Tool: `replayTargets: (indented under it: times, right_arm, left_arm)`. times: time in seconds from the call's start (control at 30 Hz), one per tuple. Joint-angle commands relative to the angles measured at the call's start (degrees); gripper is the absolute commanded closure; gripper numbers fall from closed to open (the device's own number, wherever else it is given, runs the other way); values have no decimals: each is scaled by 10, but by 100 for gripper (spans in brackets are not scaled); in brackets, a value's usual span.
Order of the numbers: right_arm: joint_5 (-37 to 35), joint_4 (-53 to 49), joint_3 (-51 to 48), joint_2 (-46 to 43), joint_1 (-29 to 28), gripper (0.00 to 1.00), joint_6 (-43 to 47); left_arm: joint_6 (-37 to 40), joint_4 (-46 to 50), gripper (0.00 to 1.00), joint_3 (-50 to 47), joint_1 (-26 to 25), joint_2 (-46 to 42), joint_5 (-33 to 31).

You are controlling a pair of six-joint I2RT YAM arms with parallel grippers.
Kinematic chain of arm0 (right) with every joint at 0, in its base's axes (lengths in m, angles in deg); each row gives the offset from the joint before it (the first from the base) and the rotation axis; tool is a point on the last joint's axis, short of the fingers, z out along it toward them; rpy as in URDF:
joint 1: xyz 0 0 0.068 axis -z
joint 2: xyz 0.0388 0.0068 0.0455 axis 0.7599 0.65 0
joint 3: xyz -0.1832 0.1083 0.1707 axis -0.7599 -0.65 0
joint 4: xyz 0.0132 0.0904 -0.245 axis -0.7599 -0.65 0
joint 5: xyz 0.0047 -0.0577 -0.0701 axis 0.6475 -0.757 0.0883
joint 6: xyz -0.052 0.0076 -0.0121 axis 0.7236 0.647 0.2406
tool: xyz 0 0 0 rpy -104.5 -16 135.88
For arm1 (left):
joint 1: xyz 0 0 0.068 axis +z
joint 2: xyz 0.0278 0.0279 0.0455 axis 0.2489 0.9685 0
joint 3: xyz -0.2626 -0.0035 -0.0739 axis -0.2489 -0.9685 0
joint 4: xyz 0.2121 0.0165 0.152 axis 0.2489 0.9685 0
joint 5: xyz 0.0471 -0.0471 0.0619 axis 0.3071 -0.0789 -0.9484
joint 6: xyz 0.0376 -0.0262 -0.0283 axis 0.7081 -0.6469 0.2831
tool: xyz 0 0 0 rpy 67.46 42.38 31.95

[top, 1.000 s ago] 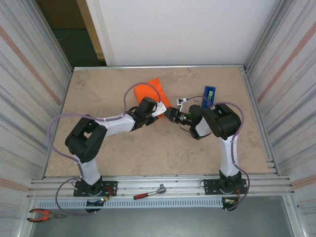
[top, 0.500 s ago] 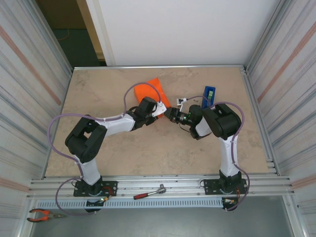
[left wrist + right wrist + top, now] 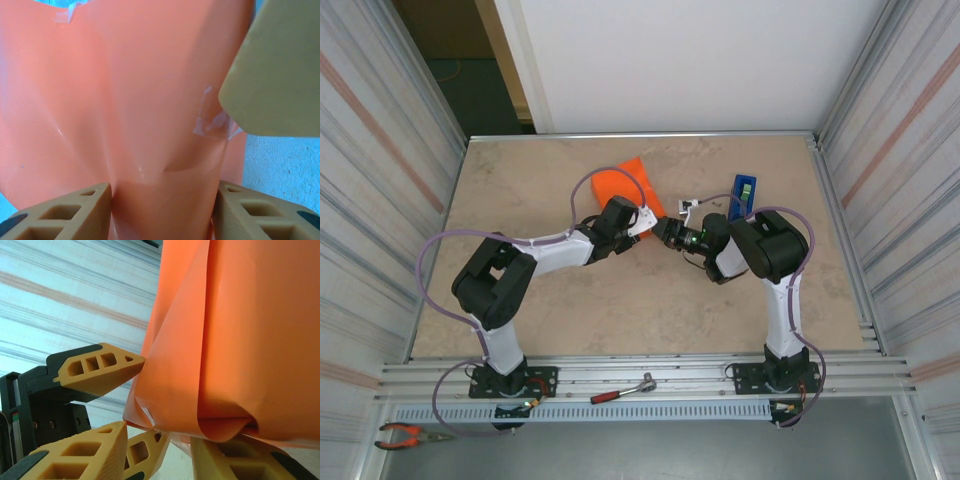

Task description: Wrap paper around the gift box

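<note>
The orange paper (image 3: 625, 183) is folded into a parcel at the back middle of the table; the gift box is hidden inside it. My left gripper (image 3: 638, 222) is at the parcel's near right corner. In the left wrist view its fingers (image 3: 75, 210) are shut on the paper (image 3: 125, 100) from both sides. Clear tape (image 3: 212, 120) sticks on a fold. My right gripper (image 3: 662, 232) meets it from the right. Its jaws (image 3: 159, 437) stand open under a curled flap of paper (image 3: 240, 330), and one right finger (image 3: 270, 75) lies against the parcel.
A blue tape dispenser (image 3: 742, 194) stands just right of the right wrist. A ratchet wrench (image 3: 620, 390) lies on the front rail and pliers (image 3: 405, 435) lie at the near left. Metal walls close in both sides.
</note>
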Motion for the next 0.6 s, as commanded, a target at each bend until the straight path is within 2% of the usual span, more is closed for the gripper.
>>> replayTargets:
  times: [0.0,0.43,0.53,0.57]
  right_arm:
    - [-26,-3,-10,-17,3,62,-19]
    - [-30,-3,-37,-28,23,62,-17]
    - [-20,-3,-48,-35,35,66,-17]
    - [-17,-3,-51,-38,37,70,-17]
  left_arm:
    - [-1,58,48,1,9,20,3]
    - [-1,59,48,1,9,19,2]
    - [-1,59,48,0,10,20,2]
    - [-1,59,48,0,10,21,1]
